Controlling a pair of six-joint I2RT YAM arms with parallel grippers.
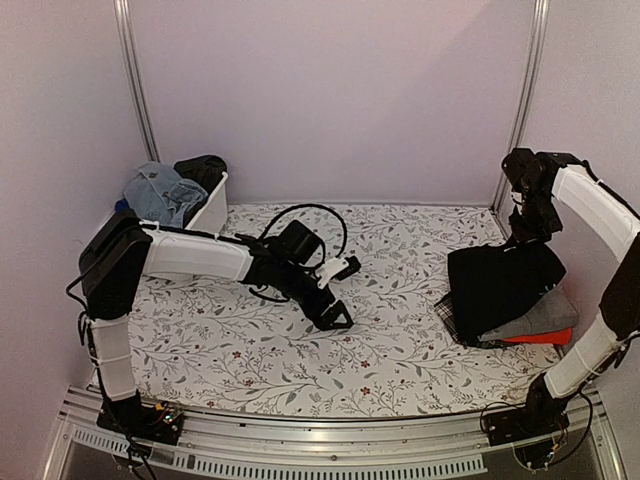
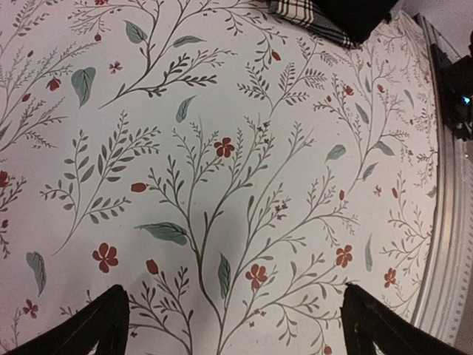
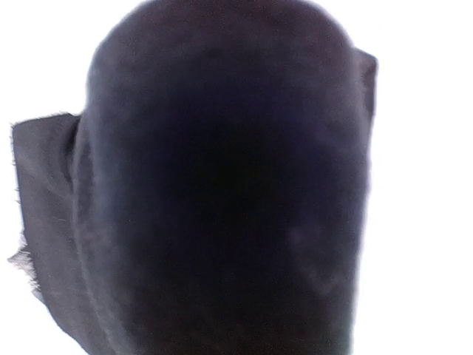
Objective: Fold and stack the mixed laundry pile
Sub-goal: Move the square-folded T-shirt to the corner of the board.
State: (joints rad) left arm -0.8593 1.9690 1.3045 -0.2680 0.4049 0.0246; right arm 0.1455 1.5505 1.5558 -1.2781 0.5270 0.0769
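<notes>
A folded stack lies at the table's right: a black garment on top, grey cloth, red cloth and plaid cloth under it. My right gripper hangs at the black garment's back edge and is shut on it. In the right wrist view the black garment fills the frame and hides the fingers. My left gripper hovers open over the bare tablecloth mid-table, its gripper holding nothing. The plaid cloth shows at the top of the left wrist view.
A white tub stands at the back left, holding blue denim and dark cloth. The metal front rail runs along the table's near edge. Walls close in the back and both sides.
</notes>
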